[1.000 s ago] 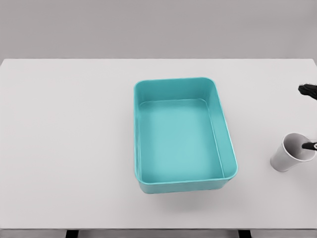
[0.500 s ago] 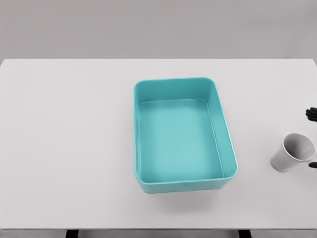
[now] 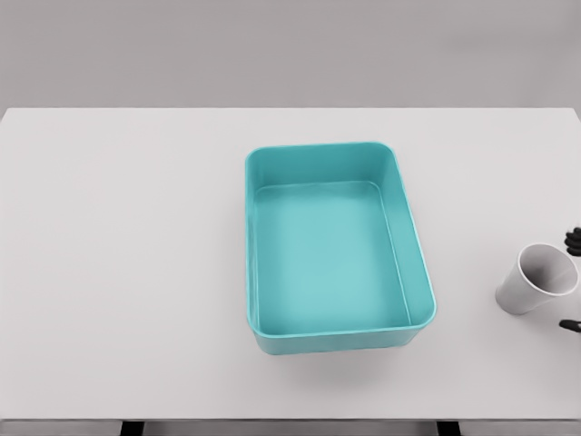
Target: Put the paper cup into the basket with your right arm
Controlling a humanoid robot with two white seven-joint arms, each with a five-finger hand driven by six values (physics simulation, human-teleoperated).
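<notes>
teal basket (image 3: 338, 245) one, paper cup (image 3: 536, 280) one standing upright, right fingers (image 3: 574, 241) state unclear

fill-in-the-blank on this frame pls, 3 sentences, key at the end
1. The paper cup stands upright on the table, to the ____ of the basket in the head view.
2. The inside of the teal basket is ____.
3. Black fingertips show at the picture's ____ edge, beside the cup.

Missing words: right; empty; right
</notes>
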